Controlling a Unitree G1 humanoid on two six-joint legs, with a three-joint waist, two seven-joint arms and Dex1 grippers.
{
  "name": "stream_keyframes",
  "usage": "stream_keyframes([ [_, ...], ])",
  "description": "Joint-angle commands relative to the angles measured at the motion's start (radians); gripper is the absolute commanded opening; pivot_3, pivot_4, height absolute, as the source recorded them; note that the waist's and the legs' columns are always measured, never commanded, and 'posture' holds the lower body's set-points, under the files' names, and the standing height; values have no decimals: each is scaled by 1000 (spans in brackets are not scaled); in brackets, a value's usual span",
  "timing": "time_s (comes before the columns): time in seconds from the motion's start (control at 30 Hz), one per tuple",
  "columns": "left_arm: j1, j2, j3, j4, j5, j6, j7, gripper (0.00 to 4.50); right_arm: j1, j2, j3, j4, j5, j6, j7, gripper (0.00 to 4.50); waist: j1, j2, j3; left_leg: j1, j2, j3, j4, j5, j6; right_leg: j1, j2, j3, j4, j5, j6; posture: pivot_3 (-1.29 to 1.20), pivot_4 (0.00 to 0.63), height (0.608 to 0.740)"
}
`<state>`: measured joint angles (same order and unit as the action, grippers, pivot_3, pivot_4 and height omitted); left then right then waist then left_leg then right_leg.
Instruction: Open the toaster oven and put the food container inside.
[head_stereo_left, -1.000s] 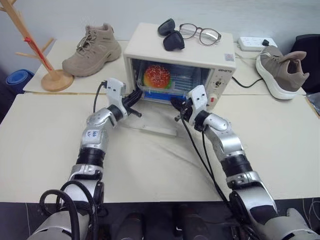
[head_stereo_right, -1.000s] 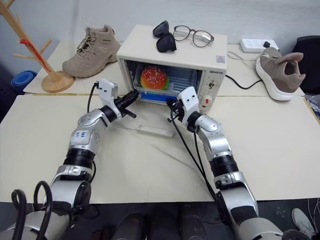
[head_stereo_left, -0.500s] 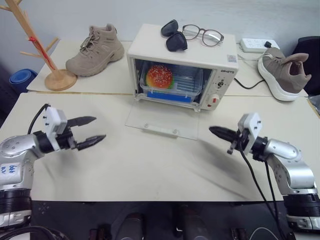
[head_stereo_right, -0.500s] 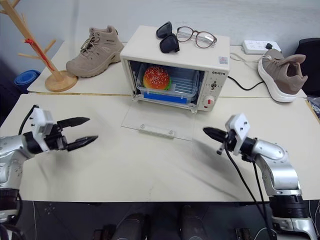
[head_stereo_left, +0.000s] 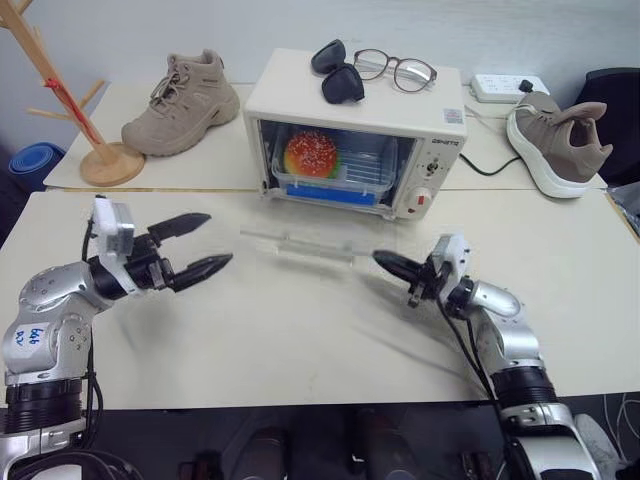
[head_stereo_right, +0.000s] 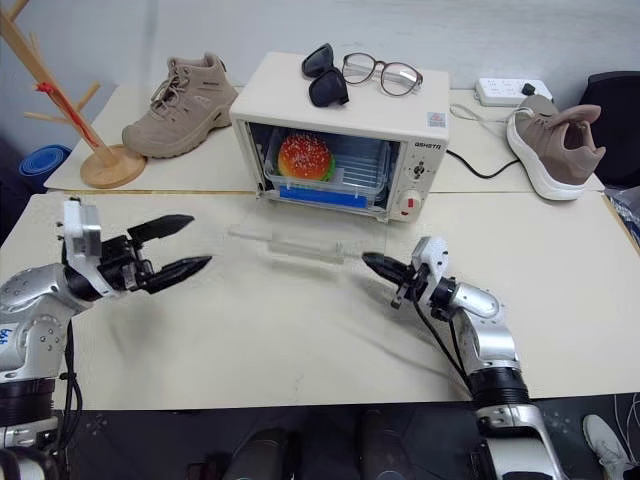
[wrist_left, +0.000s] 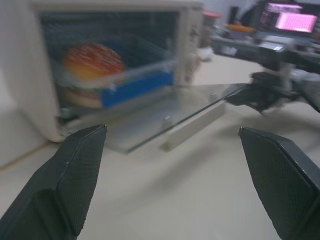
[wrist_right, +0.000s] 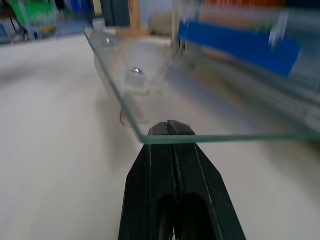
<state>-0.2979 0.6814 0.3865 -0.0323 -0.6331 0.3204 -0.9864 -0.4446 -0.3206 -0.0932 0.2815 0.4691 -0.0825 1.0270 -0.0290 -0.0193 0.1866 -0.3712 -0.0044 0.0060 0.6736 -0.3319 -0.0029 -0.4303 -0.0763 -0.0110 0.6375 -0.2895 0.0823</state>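
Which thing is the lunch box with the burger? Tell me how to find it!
Find the cream-white toaster oven in the middle of the table, its glass door folded down in front. Look into its open mouth: the food container sits on the rack. It is a clear box with blue at its front, and a sesame-bun burger shows through it.

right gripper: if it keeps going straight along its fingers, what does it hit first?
Most likely the open glass door of the toaster oven: the shut right gripper points at its front edge, right ahead of the tips. Whether it's touching is unclear.
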Motion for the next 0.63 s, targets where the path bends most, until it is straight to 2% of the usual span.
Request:
stream_keyframes([
  [0.03,32,5,61,-48,18,-25,84,4484,-52,18,-89,-107,127,42,-57,0,1,0,0,0,0,0,0,0,0,0,0,0,0,0,0,0,150,740],
  [0.17,107,27,54,-60,87,-84,86,4484,-78,-5,-129,-191,224,169,-93,0,1,0,0,1,0,-1,-2,0,0,0,0,0,-1,0,0,0,150,740],
  [0.27,215,63,50,-17,170,-199,13,4500,-13,-142,-81,-264,184,217,53,576,3,0,0,0,0,0,-4,0,0,0,-1,0,-3,0,0,0,150,740],
  [0.3,253,73,48,-7,199,-235,3,4500,18,-184,-70,-268,159,202,104,904,4,0,0,1,0,0,-6,0,0,0,-1,0,-5,0,0,0,150,740],
  [0.33,291,77,49,-2,212,-259,-10,4500,52,-224,-59,-262,127,160,155,1040,5,0,0,1,0,0,-8,0,0,1,-1,-1,-8,0,0,0,150,740],
  [0.43,383,75,65,-1,225,-303,-20,4500,145,-308,-58,-212,67,47,277,2094,4,0,0,1,0,0,-9,-1,2,2,-1,-1,-11,0,0,0,150,740],
  [0.63,470,51,80,-58,220,-341,16,4500,271,-345,-73,-133,23,-92,375,4117,4,0,0,4,0,1,-8,-4,7,3,-2,0,-10,0,0,0,150,740],
])
